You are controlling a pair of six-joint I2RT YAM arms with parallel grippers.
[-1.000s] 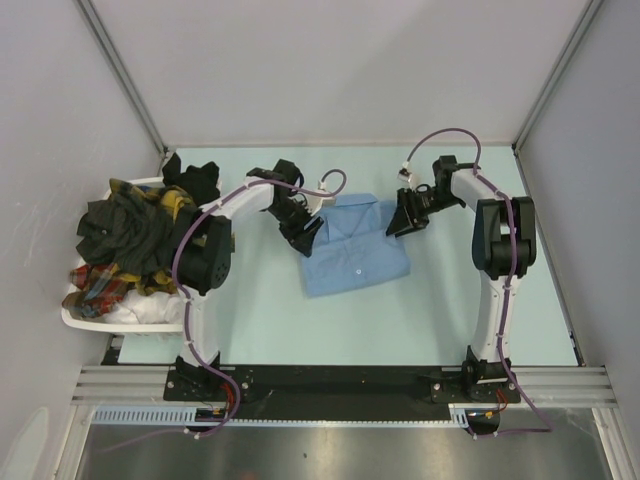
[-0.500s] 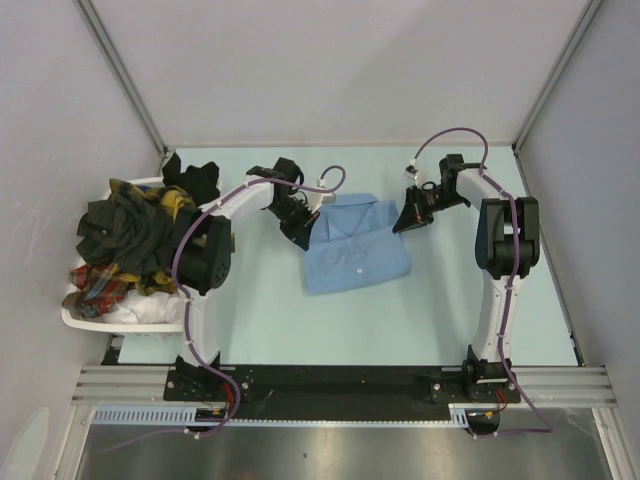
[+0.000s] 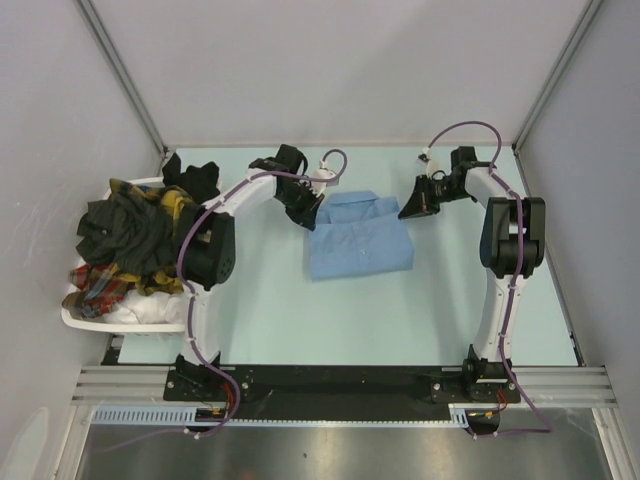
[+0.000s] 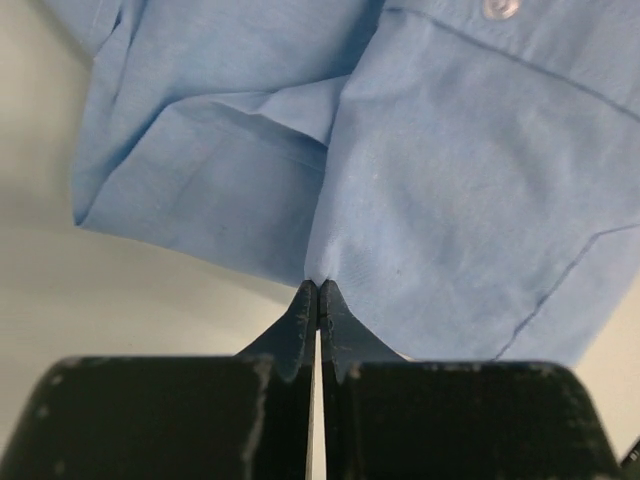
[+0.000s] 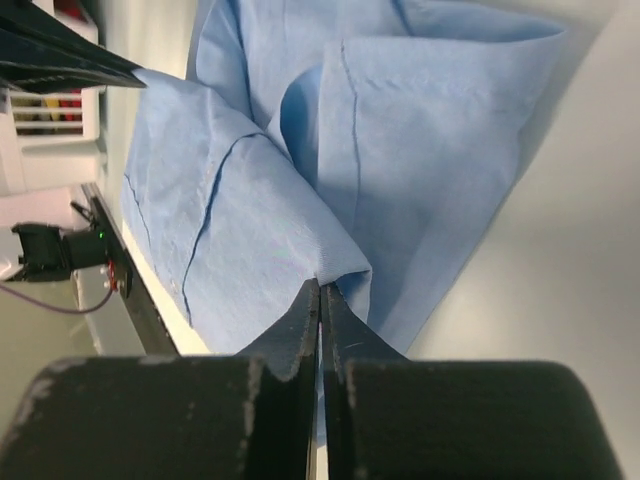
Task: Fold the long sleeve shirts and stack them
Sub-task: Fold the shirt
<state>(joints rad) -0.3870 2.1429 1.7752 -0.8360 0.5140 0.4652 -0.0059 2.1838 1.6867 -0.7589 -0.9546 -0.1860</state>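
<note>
pale table [image 3: 260, 320] seen overhead; only wrist views show jaws pinching blue shirt [image 4: 450, 200].

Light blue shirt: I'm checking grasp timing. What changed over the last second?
Both grippers closed. The left gripper and right gripper now pinch the light blue shirt at its far corners and have drawn it farther out, squaring it up. The other shirts in the basket stayed put.

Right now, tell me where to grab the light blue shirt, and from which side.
Take the light blue shirt by its two far corners, left gripper from the left, right gripper from the right. It lies folded flat, so its layered edges offer a pinch; both are shut there.
</note>
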